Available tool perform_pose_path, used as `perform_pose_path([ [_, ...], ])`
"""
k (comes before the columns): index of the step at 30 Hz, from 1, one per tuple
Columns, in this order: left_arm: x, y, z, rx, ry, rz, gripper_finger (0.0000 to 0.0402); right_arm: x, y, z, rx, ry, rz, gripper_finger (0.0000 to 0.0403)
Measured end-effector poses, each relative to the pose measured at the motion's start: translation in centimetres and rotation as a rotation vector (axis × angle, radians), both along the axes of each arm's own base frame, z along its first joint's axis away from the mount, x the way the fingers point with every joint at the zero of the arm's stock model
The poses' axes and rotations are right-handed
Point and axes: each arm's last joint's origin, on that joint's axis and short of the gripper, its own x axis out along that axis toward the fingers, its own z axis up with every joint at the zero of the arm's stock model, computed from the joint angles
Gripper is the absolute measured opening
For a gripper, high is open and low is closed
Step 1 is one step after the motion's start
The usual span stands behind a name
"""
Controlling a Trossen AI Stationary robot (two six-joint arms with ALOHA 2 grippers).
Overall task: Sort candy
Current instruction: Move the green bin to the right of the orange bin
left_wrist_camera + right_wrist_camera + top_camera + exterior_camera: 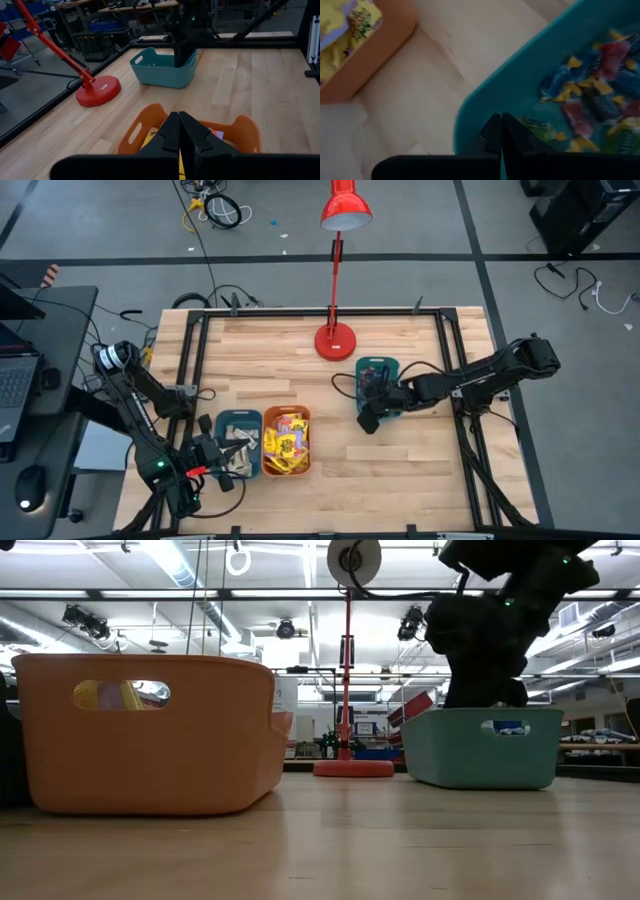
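Candy lies loose in the teal bin on the desk: small red, blue and green wrapped pieces with yellow twists. Yellow packets fill the orange bin. Both end effectors have their fingers together, empty: the right end effector over the teal bin's rim, the left end effector above the bin of silver packets. A lowered arm could clip a rim and shove a bin.
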Motion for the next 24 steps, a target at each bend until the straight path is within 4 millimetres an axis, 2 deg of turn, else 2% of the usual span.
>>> perform_pose_path([
  [16,0.0,0.0,0.0,-0.002,0.000,0.000,0.0000,0.4,2.0,0.3,0.069,-0.105,0.063,0.0000],
  [24,0.0,0.0,0.0,-0.002,0.000,0.000,0.0000,0.2,3.0,0.3,0.123,-0.095,0.083,0.0000],
])
